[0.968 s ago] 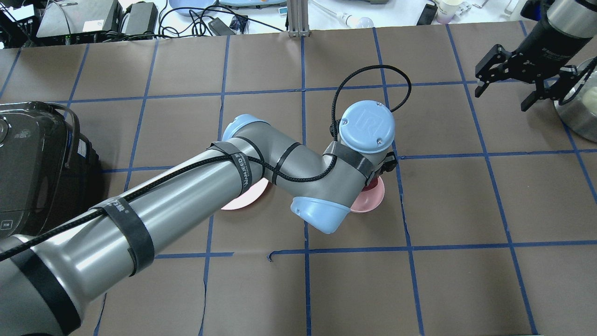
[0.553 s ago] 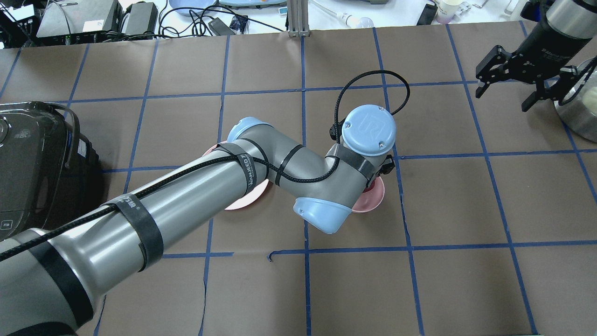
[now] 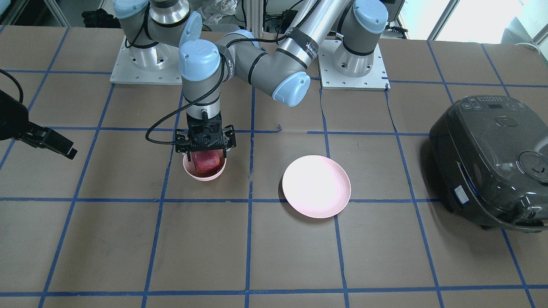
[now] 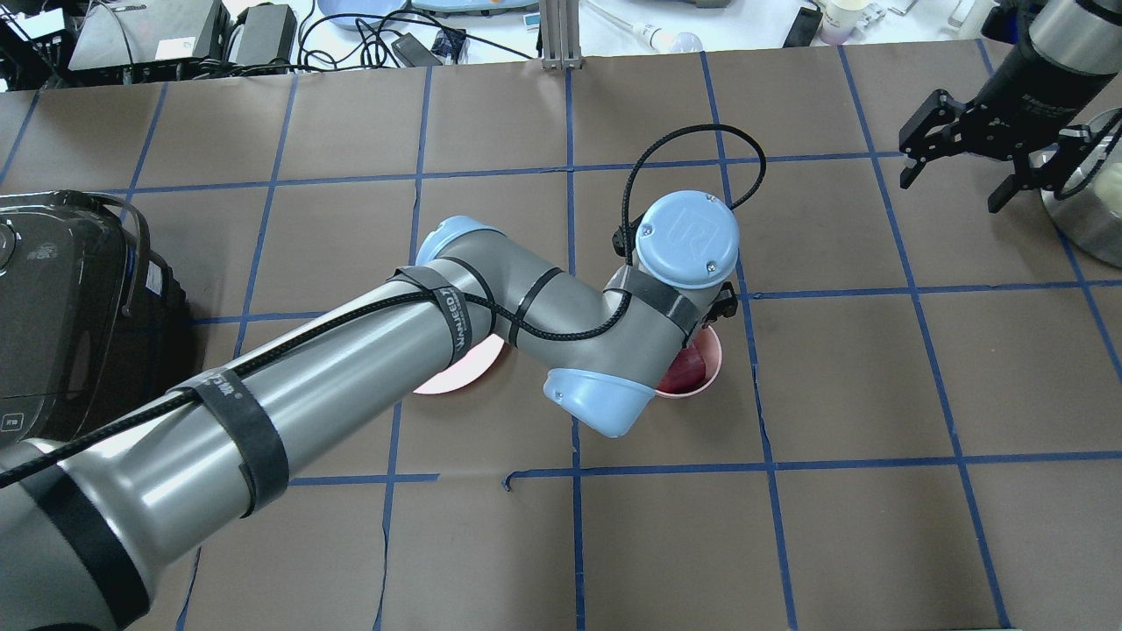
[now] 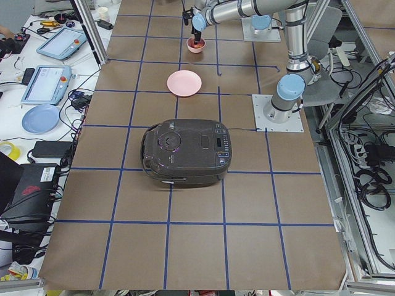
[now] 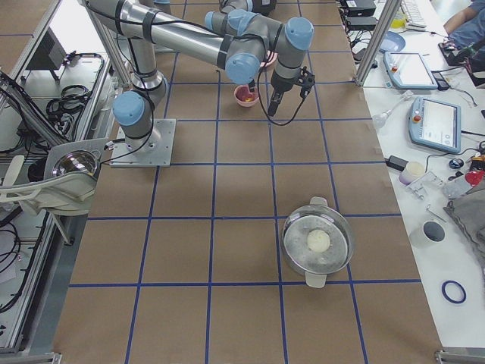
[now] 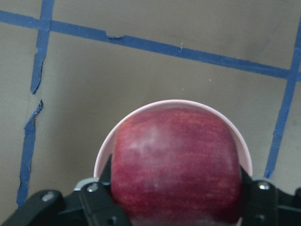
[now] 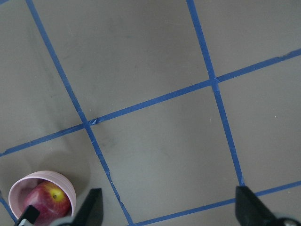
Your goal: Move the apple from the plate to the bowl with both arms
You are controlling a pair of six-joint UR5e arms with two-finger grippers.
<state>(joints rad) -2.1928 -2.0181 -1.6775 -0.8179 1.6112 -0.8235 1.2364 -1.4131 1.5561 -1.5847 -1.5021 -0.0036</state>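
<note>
The dark red apple [image 3: 207,161] sits in the small pink bowl [image 3: 204,176], nearly filling it. My left gripper [image 3: 205,149] hangs straight down over the bowl, open, its fingers flanking the apple [image 7: 174,165] just above the bowl's rim [image 7: 174,102]. In the overhead view my left wrist hides most of the bowl [image 4: 710,359] and the apple [image 4: 684,372]. The wide pink plate [image 3: 317,186] lies bare beside the bowl, on the robot's left of it. My right gripper [image 4: 955,158] is open and empty, far off at the table's right. Its camera sees the apple [image 8: 44,200], yellow patch up.
A black rice cooker [image 3: 488,158] stands on the robot's left side of the table. A steel pot [image 4: 1087,202] stands at the right edge, close under my right gripper. Cables and devices lie on the bench past the far edge.
My left wrist shifted slightly over the bowl and back. More of the red apple now shows in the bowl. My right gripper drifted a little to the right.
</note>
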